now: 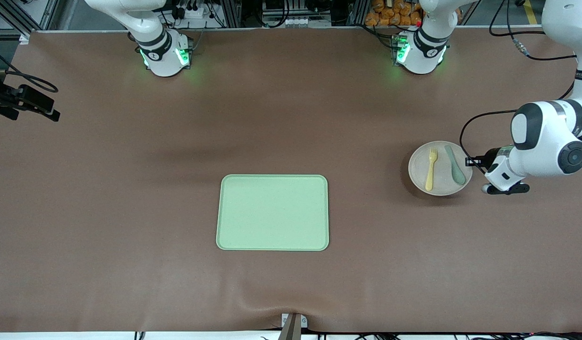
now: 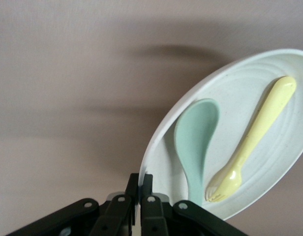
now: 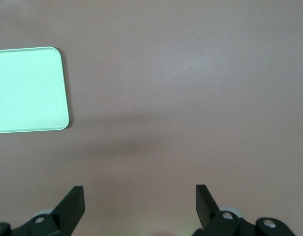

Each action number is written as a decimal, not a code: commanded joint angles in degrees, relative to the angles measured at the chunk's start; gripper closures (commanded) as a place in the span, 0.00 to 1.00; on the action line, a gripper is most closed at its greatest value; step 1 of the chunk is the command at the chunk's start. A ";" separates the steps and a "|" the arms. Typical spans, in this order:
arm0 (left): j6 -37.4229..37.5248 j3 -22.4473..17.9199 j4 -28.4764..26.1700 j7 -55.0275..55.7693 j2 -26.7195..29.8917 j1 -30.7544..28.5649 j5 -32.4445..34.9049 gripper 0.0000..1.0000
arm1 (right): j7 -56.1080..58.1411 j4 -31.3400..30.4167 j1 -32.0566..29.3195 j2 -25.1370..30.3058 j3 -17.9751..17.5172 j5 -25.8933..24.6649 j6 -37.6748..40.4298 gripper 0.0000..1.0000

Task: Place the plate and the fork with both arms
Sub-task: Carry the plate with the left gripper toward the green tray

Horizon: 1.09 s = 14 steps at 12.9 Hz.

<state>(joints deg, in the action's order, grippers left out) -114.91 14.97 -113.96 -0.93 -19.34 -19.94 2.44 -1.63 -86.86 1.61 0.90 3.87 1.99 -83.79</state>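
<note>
Your left gripper (image 2: 140, 196) pinches the plate (image 2: 225, 83) rim; fork (image 2: 250, 145) and spoon (image 2: 195, 142) lie on it. Your right gripper (image 3: 140, 206) waits wide open, holding nothing.

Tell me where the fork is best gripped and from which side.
Probably mid-handle, from straight above. The fork lies flat in the plate with the spoon beside it but apart, so the handle's long sides look free. The left pincer is shut on the plate's rim; the open right pincer is free.

White jointed arms (image 1: 550, 137) with grey-black joint caps, upper right of frame. Green-lit bases (image 1: 165, 56) along top edge. Black cable looped at wrist. Black fingers (image 3: 73, 206) with silver screws.
</note>
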 commanded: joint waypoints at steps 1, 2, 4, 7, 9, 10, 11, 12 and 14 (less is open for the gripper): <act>2.58 2.95 5.05 -0.21 -1.75 0.16 -1.82 1.00 | 0.66 -0.51 -1.08 0.33 -0.62 0.83 0.11 0.00; 3.81 4.87 7.24 0.49 -2.97 0.34 -3.48 1.00 | 0.66 -0.51 -1.08 0.42 -0.62 0.83 0.11 0.00; 7.84 6.21 12.86 3.64 -5.44 2.43 -6.38 1.00 | 0.66 -0.51 -1.17 0.33 -0.62 0.83 0.11 0.00; 13.82 6.21 23.22 9.44 -11.05 8.05 -9.29 1.00 | 0.66 -0.51 -1.17 0.42 -0.62 0.83 0.11 0.00; 15.51 6.21 28.16 14.27 -14.05 11.92 -11.39 1.00 | 0.66 -0.51 -1.17 0.33 -0.62 0.83 0.11 0.00; 15.51 6.30 28.70 16.73 -15.02 13.59 -12.54 1.00 | 0.66 -0.51 -1.17 0.33 -0.53 0.83 0.11 0.00; 15.34 6.21 30.71 18.49 -16.16 15.87 -13.42 1.00 | 0.66 -0.51 -1.17 0.33 -0.53 0.83 0.11 0.00; 15.07 6.21 33.34 20.34 -18.26 17.81 -13.95 1.00 | 0.66 -0.51 -1.17 0.33 -0.53 0.83 0.11 0.00; 13.15 6.21 37.39 22.98 -22.13 21.76 -14.13 1.00 | 0.66 -0.51 -1.17 0.33 -0.53 0.83 0.11 0.00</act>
<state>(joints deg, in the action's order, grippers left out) -101.97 21.38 -83.08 19.53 -36.66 -1.33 -10.67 -1.63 -86.91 1.39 0.89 3.87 1.99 -83.78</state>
